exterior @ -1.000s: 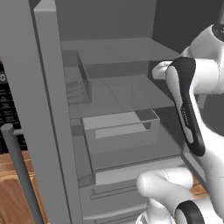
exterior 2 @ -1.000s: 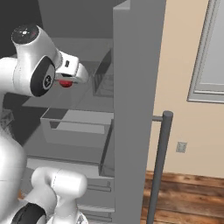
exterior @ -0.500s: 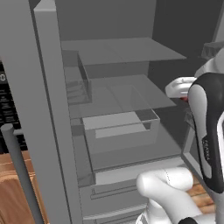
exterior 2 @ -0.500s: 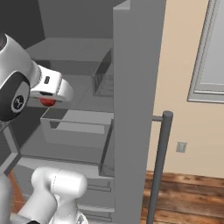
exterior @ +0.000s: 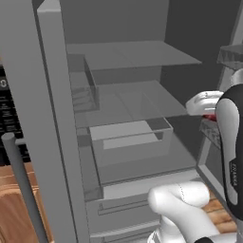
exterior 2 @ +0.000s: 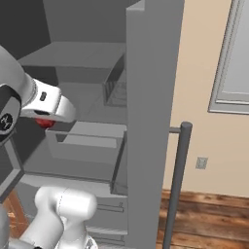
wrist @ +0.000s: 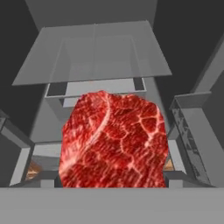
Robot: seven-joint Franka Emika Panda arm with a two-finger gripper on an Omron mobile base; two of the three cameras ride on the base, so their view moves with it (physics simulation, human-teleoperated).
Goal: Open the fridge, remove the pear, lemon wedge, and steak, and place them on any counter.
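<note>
A: Steak point(wrist: 114, 140), red and marbled, sits right in front of the hand camera, between the finger tips. Where is it in the base views?

B: In the left base view a sliver of red point(exterior: 209, 116) shows just under the white hand, at the right edge of the open fridge point(exterior: 128, 95). In the right base view the red piece point(exterior 2: 45, 122) hangs below the white hand at the left, in front of the shelves.

A: And the gripper point(exterior 2: 46, 119)?

B: Its jaws stand wide and the steak lies between them, so it is pinching the steak across a broad side. The finger tips themselves show on either side of the meat.

A: Is the steak touching a shelf?

B: No. In the hand view the glass shelf and the clear drawer point(wrist: 96, 89) lie farther in, beyond the meat. The steak is out in front of the fridge's interior, off any surface.

A: The fridge doors?

B: Both are swung open. The left door point(exterior: 42, 123) stands near in the left base view, with its bar handle point(exterior: 21, 185) in front of it. The right door point(exterior 2: 151, 121) fills the middle of the right base view, its bar handle point(exterior 2: 176, 185) to its right.

A: Any counter?

B: No, only a reddish-brown wood cabinet front shows at the lower left of the left base view, well apart from the steak.
</note>
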